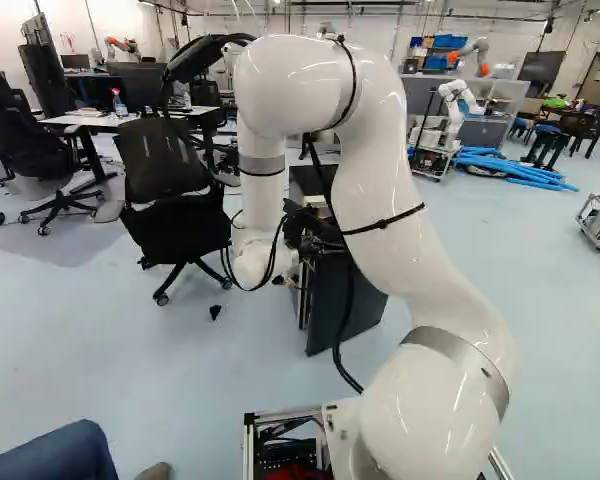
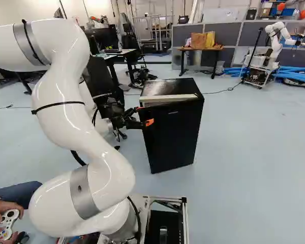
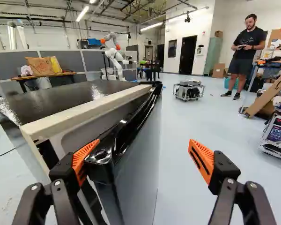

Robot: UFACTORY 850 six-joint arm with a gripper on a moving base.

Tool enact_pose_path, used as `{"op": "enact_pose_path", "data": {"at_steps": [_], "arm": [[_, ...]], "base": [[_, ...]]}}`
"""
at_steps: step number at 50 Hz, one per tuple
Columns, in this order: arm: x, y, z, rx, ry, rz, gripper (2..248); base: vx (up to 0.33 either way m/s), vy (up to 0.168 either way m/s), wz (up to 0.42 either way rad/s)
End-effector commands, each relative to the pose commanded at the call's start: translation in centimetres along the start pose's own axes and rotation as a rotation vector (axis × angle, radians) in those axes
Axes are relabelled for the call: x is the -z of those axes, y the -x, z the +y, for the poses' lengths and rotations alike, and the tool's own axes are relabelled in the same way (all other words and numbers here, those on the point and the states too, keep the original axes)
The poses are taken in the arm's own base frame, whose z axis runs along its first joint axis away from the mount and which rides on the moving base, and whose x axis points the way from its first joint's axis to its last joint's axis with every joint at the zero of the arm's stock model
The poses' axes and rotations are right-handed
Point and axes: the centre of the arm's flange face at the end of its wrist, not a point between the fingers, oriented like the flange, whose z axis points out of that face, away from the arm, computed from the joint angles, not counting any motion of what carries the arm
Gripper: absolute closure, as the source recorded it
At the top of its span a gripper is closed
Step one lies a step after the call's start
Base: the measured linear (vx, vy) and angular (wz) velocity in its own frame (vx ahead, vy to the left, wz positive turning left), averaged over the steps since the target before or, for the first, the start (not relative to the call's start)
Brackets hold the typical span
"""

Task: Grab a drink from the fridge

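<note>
Since no drink is visible, it is probably inside the black fridge (image 2: 175,134), which stands on the floor (image 2: 244,168). Its door (image 3: 138,164) is slightly open. The end effector (image 3: 144,143) is wide, one finger in the gap and the other outside, apart from the door, probably for pulling it. Near the fridge is an office chair (image 1: 160,160); farther away are a table (image 2: 201,50) with bags (image 2: 199,40) and another robot (image 2: 275,43).
</note>
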Motion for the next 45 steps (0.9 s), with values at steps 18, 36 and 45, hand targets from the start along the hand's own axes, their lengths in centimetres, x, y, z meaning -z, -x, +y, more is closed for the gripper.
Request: {"op": "enact_pose_path", "data": {"at_steps": [18, 36, 45], "arm": [[0.9, 0.0, 2.7, 0.036, 0.039, 0.016, 3], [1.0, -0.1, 5.5, 0.073, 0.103, 0.034, 3], [0.9, 0.0, 6.9, 0.091, 0.146, 0.037, 3]], "base": [[0.000, 0.000, 0.000], [0.000, 0.000, 0.000], [0.000, 0.000, 0.000]]}}
